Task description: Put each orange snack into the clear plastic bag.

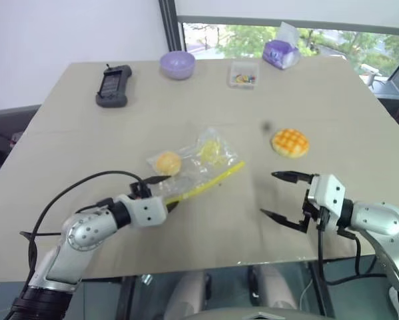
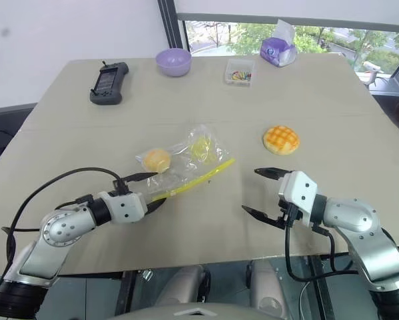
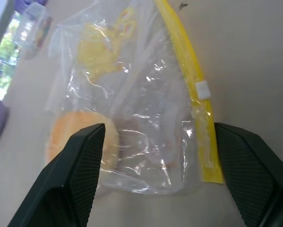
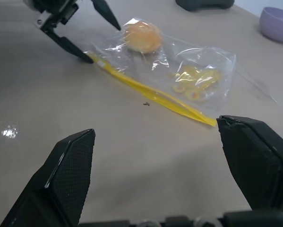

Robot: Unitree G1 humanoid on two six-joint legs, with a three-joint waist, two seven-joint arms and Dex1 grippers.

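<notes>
The left gripper stands released at the clear plastic bag – orange ball inside – while the right gripper, also released, hovers near the grid-topped bun.

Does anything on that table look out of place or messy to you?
Nothing is spilled or damaged. The crinkly clear plastic bag with the yellow strip lies skewed and crumpled on the beige table, with the small plain orange ball at it. The grid-topped orange bun sits apart on the bare tabletop.
</notes>
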